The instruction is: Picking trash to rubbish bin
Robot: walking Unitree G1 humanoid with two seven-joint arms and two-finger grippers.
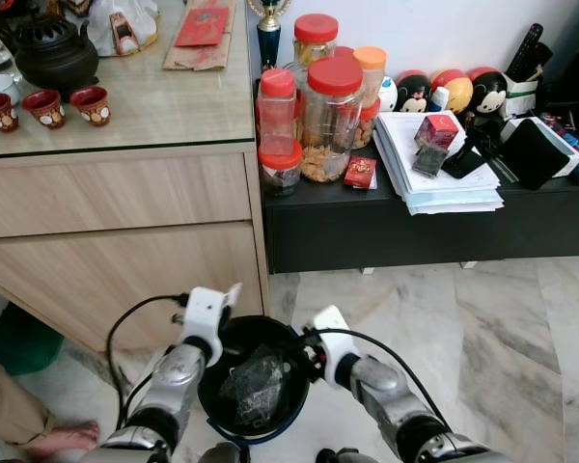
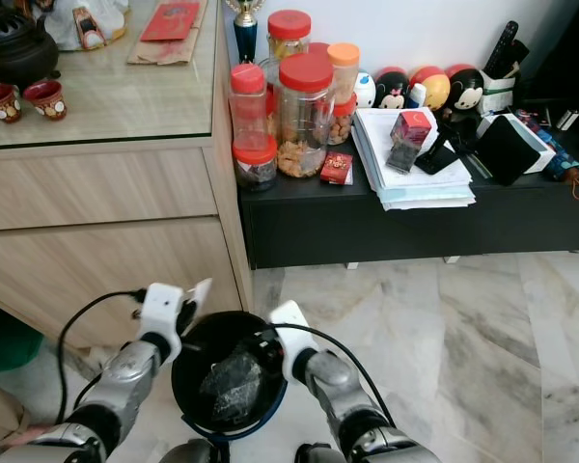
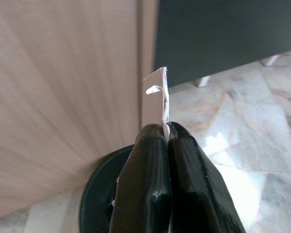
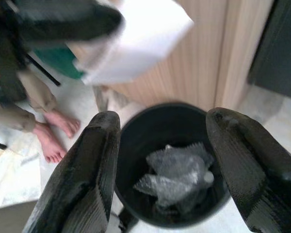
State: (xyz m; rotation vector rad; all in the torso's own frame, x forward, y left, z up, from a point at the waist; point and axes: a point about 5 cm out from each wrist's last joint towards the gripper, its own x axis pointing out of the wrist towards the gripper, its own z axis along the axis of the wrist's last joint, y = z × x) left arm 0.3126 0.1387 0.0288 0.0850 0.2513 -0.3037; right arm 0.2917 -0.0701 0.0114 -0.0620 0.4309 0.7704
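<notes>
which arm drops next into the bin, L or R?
Left. Its tool is shut on a white paper scrap and sits at the rim of the black bin. The right tool is open and holds nothing, hovering over the bin, where crumpled plastic already lies.

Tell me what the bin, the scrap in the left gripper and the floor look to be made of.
Bin: probably plastic, black, smooth with a dull sheen.
Scrap: likely paper or thin card, white, matte, with a torn, curled edge, pinched in the left gripper.
Floor: looks like polished marble or marble-look tile, pale with grey veins and glossy reflections.
</notes>
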